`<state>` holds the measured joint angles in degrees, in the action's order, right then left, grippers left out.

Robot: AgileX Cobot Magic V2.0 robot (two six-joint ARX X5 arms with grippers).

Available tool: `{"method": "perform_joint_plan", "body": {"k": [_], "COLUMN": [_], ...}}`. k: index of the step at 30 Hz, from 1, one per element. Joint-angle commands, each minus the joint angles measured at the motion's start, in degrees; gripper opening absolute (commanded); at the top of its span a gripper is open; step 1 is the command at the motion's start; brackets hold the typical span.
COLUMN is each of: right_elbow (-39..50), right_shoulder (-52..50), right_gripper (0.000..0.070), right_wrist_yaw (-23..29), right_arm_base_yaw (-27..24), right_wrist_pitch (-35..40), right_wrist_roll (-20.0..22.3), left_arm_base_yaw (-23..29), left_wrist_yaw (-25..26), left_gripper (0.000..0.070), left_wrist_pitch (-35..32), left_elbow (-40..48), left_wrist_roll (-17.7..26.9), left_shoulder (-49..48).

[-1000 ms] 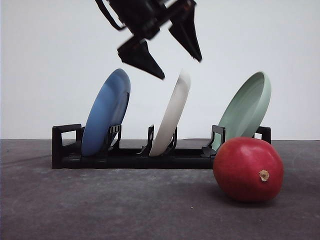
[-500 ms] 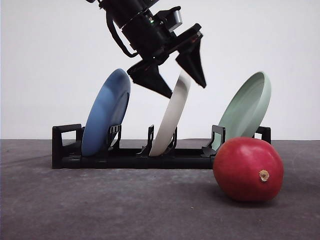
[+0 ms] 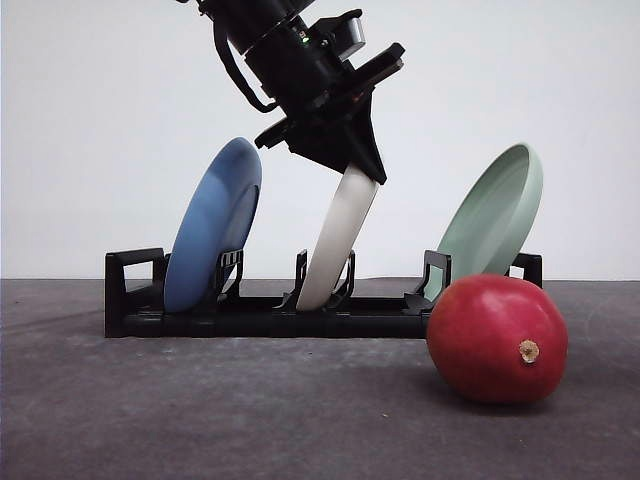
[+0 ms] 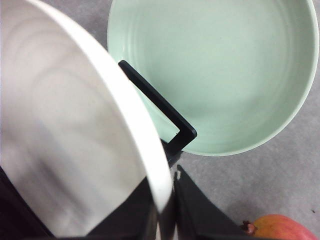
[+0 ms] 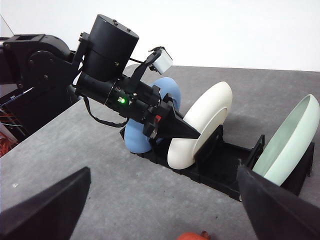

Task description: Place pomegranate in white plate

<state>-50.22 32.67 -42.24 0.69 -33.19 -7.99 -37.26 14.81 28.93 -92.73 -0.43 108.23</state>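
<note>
The white plate (image 3: 335, 245) stands on edge in the middle slot of a black rack (image 3: 260, 318). My left gripper (image 3: 360, 168) is shut on its top rim; in the left wrist view the rim (image 4: 150, 165) sits pinched between the dark fingers (image 4: 200, 215). The red pomegranate (image 3: 497, 338) lies on the table in front of the rack's right end, apart from both grippers. Its top edge (image 5: 192, 236) shows low in the right wrist view. My right gripper (image 5: 164, 172) hangs open and empty, above the table in front of the rack.
A blue plate (image 3: 212, 225) leans in the rack's left slot and a pale green plate (image 3: 495, 215) in the right slot, close to the white one. The grey table (image 3: 200, 420) stretches in front of the rack.
The left gripper came down from above the rack and closed its open fingers on the white plate's top rim. The pomegranate has not moved.
</note>
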Motion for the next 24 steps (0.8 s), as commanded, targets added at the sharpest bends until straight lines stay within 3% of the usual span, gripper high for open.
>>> {"method": "perform_joint_plan", "body": {"k": [1,16,24], "right_elbow": [-0.9,-0.9,-0.9], "right_shoulder": [0.2,0.2,0.2], "right_gripper": [0.0596,0.0596,0.0596], "right_wrist_yaw": [-0.1,0.1,0.0], "right_arm_base_yaw": [0.0,0.0,0.0], "right_wrist_pitch": [0.5,0.4,0.1], "right_wrist_roll": [-0.6,-0.6,-0.7], "left_arm_base_yaw": [-0.7,-3.5,-9.9], "left_wrist_yaw": [0.3,0.3,-0.4], "left_gripper": [0.0,0.0,0.0], "left_wrist_pitch": [-0.2,1.2,12.7], "left_elbow": [-1.4,-1.4,-1.4], "left_wrist_roll": [-0.4,-2.2,-1.9], "left_shoulder": [0.2,-14.9,-26.7]}}
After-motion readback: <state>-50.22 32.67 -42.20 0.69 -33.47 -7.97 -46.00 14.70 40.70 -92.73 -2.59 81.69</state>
